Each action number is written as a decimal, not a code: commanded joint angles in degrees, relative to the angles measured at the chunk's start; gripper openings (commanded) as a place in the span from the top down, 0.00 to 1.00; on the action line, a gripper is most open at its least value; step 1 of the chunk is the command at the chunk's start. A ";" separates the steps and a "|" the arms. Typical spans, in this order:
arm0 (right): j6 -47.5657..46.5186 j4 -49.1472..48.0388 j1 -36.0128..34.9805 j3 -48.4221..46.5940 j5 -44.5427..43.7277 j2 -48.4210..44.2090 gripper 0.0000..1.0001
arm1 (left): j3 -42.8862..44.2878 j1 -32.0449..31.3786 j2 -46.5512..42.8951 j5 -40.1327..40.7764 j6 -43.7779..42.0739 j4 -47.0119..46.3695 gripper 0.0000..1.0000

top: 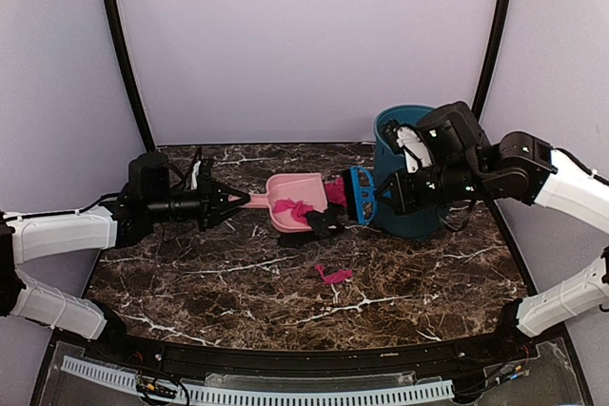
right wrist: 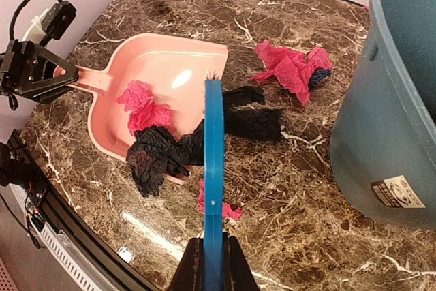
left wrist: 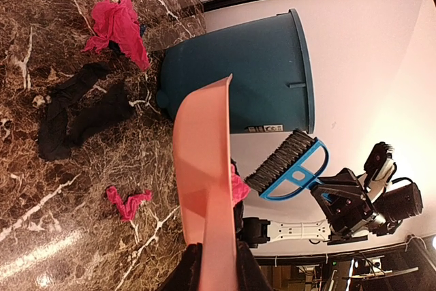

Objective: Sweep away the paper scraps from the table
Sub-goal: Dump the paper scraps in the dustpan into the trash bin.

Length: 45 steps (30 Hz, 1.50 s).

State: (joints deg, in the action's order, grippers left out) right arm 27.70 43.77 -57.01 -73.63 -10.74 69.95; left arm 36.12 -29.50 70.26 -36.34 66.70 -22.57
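Clearly paper scraps (right wrist: 289, 66), just ahead of right pincer (right wrist: 208, 253), are light, soft, crinkly: don't grip, push w/ brush (right wrist: 213, 134) it clenches; left pincer (top: 233, 202) clenches dustpan (right wrist: 170, 59) by handle.

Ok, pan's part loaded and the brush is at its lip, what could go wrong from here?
The black scrap lies half over the dustpan edge; lifting now could drop it back on the table.
The pink scrap beside the bin is tight for the brush, which may bump the bin.
The small pink scrap lies apart toward the near edge and could be missed.
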 commanded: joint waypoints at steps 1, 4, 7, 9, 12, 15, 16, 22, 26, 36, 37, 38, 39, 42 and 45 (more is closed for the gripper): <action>1.83 0.91 0.20 1.11 -3.48 -3.05 1.00 | 2.55 -0.21 -0.57 -0.05 0.06 -1.30 1.00; 2.71 2.18 0.34 2.84 -5.51 -4.00 1.00 | 3.68 -0.19 -0.68 0.06 0.32 -1.01 1.00; 3.28 1.96 0.41 5.18 -5.02 -5.43 1.00 | 5.02 -0.21 -0.72 0.10 0.48 -0.03 1.00; 3.32 0.82 0.50 7.06 -3.37 -6.83 1.00 | 6.20 -0.21 -0.92 0.24 0.38 0.88 1.00; 2.73 -0.88 0.57 10.39 0.23 -8.84 1.00 | 8.34 -0.29 -1.07 0.84 0.21 2.20 1.00; 3.15 -1.72 0.56 13.75 1.79 -10.43 1.00 | 10.51 -0.36 -0.84 1.49 0.17 3.62 1.00; 3.41 -1.86 0.51 14.68 2.04 -10.74 1.00 | 10.88 -0.42 -0.70 1.70 0.29 3.82 1.00; 4.25 -4.24 0.57 19.35 4.16 -11.93 1.00 | 14.56 -1.46 1.00 3.25 1.84 4.49 1.00; 4.26 -6.14 0.58 22.07 5.48 -12.28 1.00 | 17.18 -2.73 2.50 5.01 3.41 4.39 1.00; 4.75 -9.87 0.51 27.45 8.02 -13.10 1.00 | 26.91 -6.01 8.04 8.03 5.82 4.78 1.00; 4.74 -10.33 0.50 27.82 8.20 -13.11 1.00 | 27.52 -6.28 8.62 8.17 6.17 4.75 1.00; 4.75 -10.67 0.56 28.14 8.27 -13.11 1.00 | 28.92 -6.67 9.82 8.23 6.30 4.73 1.00; 4.79 -10.98 0.55 28.44 8.47 -13.09 1.00 | 29.62 -6.96 10.43 8.44 6.57 4.73 1.00; 4.74 -11.48 0.53 28.86 9.03 -13.46 1.00 | 33.69 -8.32 13.49 8.97 6.84 5.01 1.00; 4.65 -11.66 0.52 28.97 9.14 -13.96 1.00 | 37.47 -9.38 16.14 9.60 6.91 5.52 1.00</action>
State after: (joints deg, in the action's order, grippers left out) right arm 32.05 35.35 -56.64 -45.23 -2.50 57.52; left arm 68.27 -37.41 84.49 -27.81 73.03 -16.34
